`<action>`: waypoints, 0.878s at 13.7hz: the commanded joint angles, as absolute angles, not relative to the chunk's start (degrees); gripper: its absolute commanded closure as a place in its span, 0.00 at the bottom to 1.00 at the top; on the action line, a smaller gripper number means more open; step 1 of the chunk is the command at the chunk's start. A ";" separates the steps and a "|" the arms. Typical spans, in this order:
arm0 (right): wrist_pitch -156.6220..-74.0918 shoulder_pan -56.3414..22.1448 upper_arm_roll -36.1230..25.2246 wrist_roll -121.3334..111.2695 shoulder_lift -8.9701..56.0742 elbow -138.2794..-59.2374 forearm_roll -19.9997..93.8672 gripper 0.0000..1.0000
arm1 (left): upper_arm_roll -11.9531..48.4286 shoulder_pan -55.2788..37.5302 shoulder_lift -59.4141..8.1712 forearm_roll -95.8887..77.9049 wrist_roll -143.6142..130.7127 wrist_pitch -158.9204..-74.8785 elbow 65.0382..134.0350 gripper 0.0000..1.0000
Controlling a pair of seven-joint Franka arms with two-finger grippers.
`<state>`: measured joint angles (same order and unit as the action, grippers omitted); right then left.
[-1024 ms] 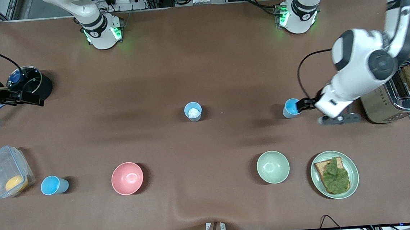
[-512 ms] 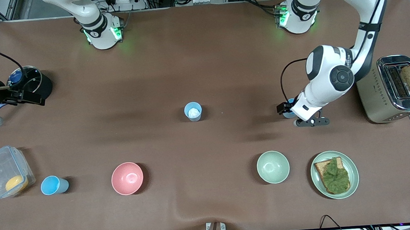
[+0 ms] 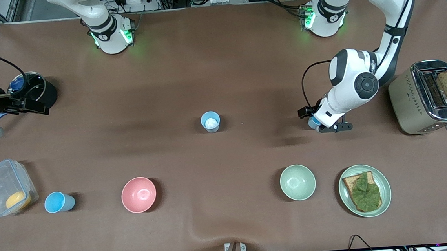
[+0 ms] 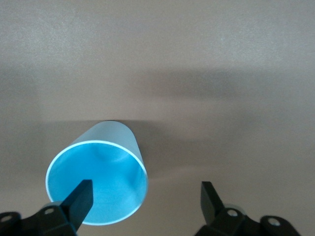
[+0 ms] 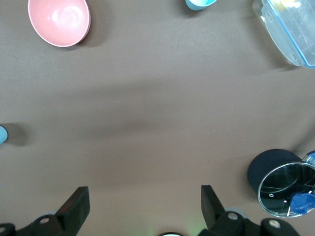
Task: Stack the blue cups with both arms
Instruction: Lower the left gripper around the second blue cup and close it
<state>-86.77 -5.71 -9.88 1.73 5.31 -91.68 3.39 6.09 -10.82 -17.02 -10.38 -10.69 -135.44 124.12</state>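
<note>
1. While the left gripper (image 4: pixel 142 199) sits low over a blue cup with a bright blue inside (image 4: pixel 97 183), its jaws stand wide, one finger inside the cup's rim and the other outside it, and the cup is not clamped.
2. That cup (image 3: pixel 313 122) stands toward the left arm's end of the desk (image 3: pixel 219 62), near the toaster (image 3: pixel 426 97), and the left gripper (image 3: pixel 310 117) hides most of it in the front view.
3. A blue cup with a whitish inside (image 3: pixel 210 121) stands around the middle of the desk.
4. A third blue cup (image 3: pixel 58 202) stands near the desk's front edge at the right arm's end, just beside a clear lidded container (image 3: pixel 7 187).
5. Up above the right arm's end of the desk, the right gripper (image 5: pixel 142 209) waits with its jaws wide and empty, near a dark pot (image 3: pixel 34 93).
6. Between them along the front edge lie a pink bowl (image 3: pixel 138 194), a pale green bowl (image 3: pixel 297 182) and a plate with toast (image 3: pixel 365 190).
</note>
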 commanded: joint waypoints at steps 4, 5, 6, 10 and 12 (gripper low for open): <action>-85.87 -5.71 -9.84 1.85 4.66 -91.32 2.46 0.00 | 6.06 -10.37 -16.96 -11.07 -5.80 -138.52 126.30 1.00; -85.87 -5.71 -9.93 1.85 4.66 -91.32 2.46 0.00 | 6.06 -10.28 -16.79 -11.07 -5.80 -138.43 126.21 1.00; -85.87 -5.71 -9.84 1.85 4.66 -91.32 2.46 0.00 | 6.06 -10.37 -16.53 -11.07 -6.24 -138.34 126.21 1.00; -85.87 -5.71 -9.84 1.76 4.66 -91.32 2.46 0.00 | 6.06 -10.37 -14.86 -10.99 -6.15 -137.99 125.51 1.00; -85.87 -5.71 -9.93 1.76 4.66 -91.32 2.46 0.00 | 6.15 -10.46 -12.58 -10.73 -6.42 -137.90 124.90 1.00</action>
